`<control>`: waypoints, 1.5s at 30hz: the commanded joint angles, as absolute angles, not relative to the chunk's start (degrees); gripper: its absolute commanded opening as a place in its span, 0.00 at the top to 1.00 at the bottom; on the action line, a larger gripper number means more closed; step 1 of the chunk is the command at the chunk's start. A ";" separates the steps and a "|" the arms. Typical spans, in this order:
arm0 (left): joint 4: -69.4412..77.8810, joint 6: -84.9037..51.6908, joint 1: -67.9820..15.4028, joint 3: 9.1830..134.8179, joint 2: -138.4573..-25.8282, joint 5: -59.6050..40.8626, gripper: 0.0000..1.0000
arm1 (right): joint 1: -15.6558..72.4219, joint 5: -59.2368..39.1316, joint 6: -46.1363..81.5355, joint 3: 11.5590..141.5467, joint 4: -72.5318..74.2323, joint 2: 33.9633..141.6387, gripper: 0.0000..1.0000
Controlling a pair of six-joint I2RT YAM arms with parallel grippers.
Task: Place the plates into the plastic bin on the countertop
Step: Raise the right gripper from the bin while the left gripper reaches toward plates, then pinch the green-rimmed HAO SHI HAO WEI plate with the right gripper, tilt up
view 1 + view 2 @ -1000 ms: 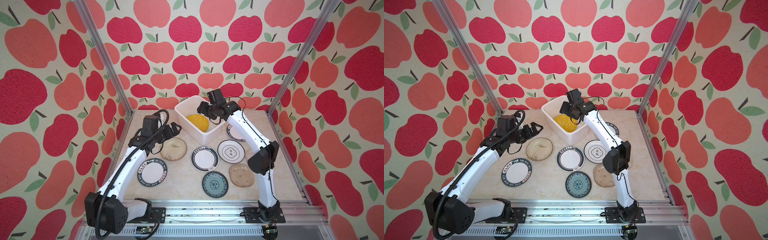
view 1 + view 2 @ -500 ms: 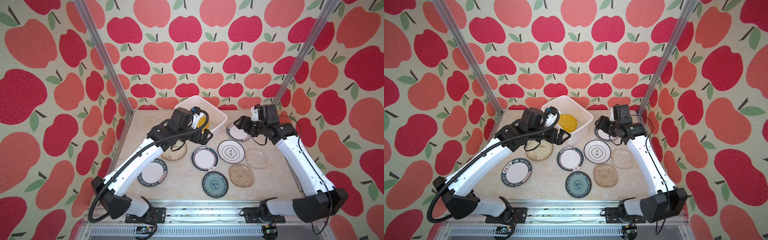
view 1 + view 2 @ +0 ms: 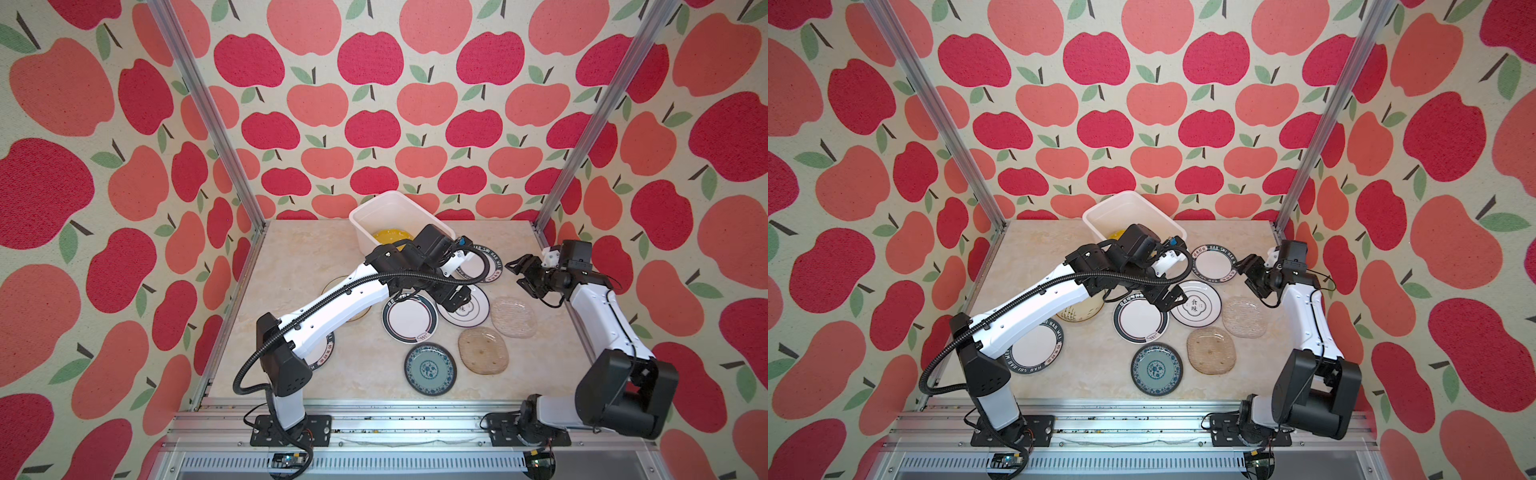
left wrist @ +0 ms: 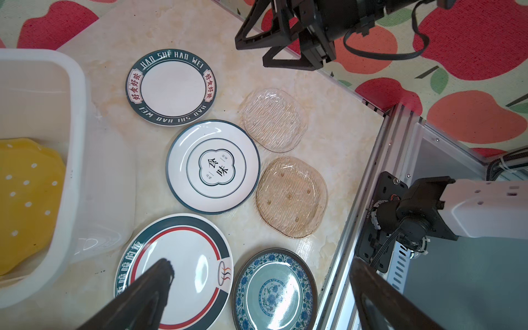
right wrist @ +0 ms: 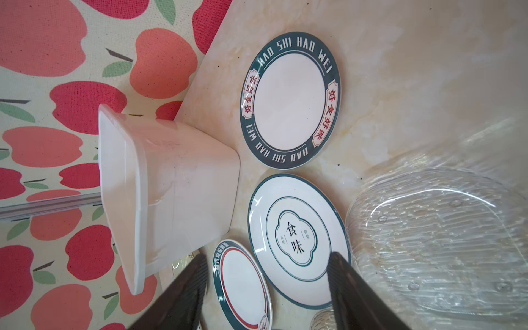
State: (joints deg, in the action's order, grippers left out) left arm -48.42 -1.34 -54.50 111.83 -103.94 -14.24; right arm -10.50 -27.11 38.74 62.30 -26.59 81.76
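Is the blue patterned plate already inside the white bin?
No, the blue plate lies on the countertop, apart from the bin, where only a yellow plate shows.

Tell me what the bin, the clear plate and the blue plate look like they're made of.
Bin: likely plastic, white, semi-matte; walls slightly translucent with soft moulded corners.
Clear plate: glass or clear acrylic, glossy; countertop shows through its ribbed surface.
Blue plate: glazed ceramic or melamine, shiny; bright highlights over the printed pattern.

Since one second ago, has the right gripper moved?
Yes. The right gripper has swung from above the plastic bin rightward, toward the countertop's right edge.
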 commanded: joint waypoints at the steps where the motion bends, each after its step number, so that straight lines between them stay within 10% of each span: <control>1: -49.39 -0.84 -54.21 114.55 -106.34 -16.03 0.01 | -13.13 -32.49 37.89 61.69 -19.33 87.05 0.31; 22: -40.21 -17.09 -49.42 114.13 -115.21 -27.77 0.01 | -16.17 -39.33 34.31 75.20 -12.16 117.87 0.36; 45: -40.53 -18.54 -47.29 113.73 -116.02 -27.33 0.01 | -10.55 -42.84 36.29 77.87 -5.46 127.14 0.57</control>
State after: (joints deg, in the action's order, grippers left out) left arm -40.45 -18.24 -47.62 113.23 -116.31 -27.05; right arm -11.14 -43.79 36.25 77.73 -3.70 124.55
